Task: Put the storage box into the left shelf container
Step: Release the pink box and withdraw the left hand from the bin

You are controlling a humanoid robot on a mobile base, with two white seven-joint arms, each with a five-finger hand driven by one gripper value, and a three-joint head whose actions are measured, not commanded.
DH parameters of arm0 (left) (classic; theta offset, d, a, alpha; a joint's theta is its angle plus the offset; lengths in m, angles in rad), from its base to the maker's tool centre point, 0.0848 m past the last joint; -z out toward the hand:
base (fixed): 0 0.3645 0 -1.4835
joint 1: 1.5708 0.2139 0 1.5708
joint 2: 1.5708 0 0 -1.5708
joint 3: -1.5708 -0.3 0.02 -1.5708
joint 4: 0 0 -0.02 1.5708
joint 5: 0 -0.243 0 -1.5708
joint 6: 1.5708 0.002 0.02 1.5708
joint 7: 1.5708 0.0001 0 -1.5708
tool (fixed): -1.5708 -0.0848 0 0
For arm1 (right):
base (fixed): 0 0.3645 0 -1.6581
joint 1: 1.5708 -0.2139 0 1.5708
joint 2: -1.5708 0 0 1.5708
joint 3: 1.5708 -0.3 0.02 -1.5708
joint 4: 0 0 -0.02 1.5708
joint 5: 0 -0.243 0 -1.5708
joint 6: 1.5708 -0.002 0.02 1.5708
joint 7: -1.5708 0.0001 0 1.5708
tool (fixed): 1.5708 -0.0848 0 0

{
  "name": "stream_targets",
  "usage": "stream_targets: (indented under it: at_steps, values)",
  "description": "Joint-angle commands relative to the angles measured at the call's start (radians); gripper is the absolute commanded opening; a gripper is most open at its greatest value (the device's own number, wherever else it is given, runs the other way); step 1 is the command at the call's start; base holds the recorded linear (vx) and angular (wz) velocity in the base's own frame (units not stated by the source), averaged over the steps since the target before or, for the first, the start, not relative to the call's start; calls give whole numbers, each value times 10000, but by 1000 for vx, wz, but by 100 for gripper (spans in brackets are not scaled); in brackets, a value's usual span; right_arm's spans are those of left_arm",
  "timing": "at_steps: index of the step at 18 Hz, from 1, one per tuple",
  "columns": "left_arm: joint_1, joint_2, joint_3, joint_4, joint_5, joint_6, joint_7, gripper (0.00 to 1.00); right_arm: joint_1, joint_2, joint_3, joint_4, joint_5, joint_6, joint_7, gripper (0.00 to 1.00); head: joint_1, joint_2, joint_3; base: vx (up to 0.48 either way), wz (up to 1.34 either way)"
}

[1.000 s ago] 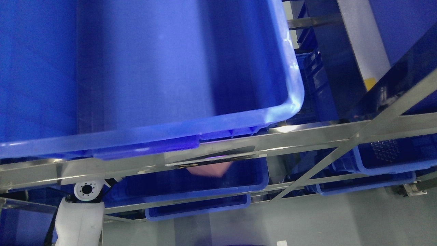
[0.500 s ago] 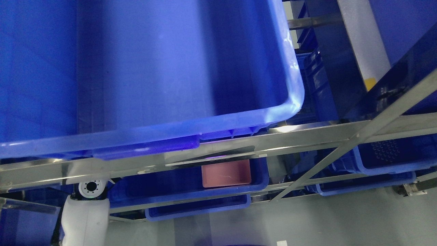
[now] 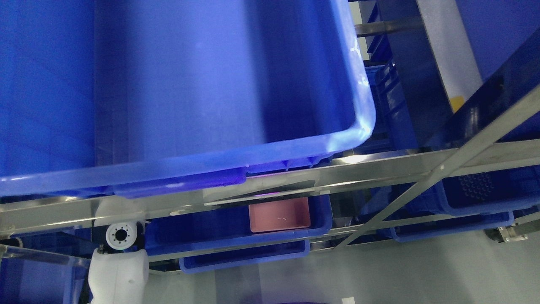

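The pink storage box [image 3: 279, 214] is seen lying flat in the blue container [image 3: 198, 230] on the second level of the metal shelf [image 3: 379, 162], tucked into that container's right-hand end against its right wall and partly hidden from above by the shelf rail. Its long axis is laid across the picture, roughly parallel to the container's front rim. From this resting position the placing is judged to be done, or all but done. Above it, a large blue bin [image 3: 190, 84] on the top level fills most of the view, and a further blue tray [image 3: 244, 257] is seen on the level below. To the left of the box, at the lower left of the picture, only a white arm segment with a round joint [image 3: 120, 236] is shown; this is taken to be the left arm. The box therefore lies to the right of that arm and slightly above it in the picture, well apart from it, with the container's bare floor between. No hand is visible: neither the left hand nor the right hand is in view, so whether either is released, clenched or holding anything cannot be told. Since nothing is seen touching the box, any coming move is judged to turn on drawing the left arm back toward the bottom of the picture, clear of the container's front rim and the shelf rail.
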Motion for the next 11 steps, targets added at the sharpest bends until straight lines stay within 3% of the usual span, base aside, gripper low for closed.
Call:
stream_targets:
  at_steps: [1,5,11]
  values:
    - [1081,-176,-1286,-1981,984,359,2183,99,-46,-174,0,-175,-215,-28,-60,100,0,0,0,0,0]
    - [1955,-176,-2222,-2811,984,436,3415,99,-46,-174,0,-175,-215,-28,-60,100,0,0,0,0,0]
    - [2663,-176,-2271,-3242,984,69,3447,100,-46,-174,0,-175,-215,-28,-45,100,0,0,0,0,0]
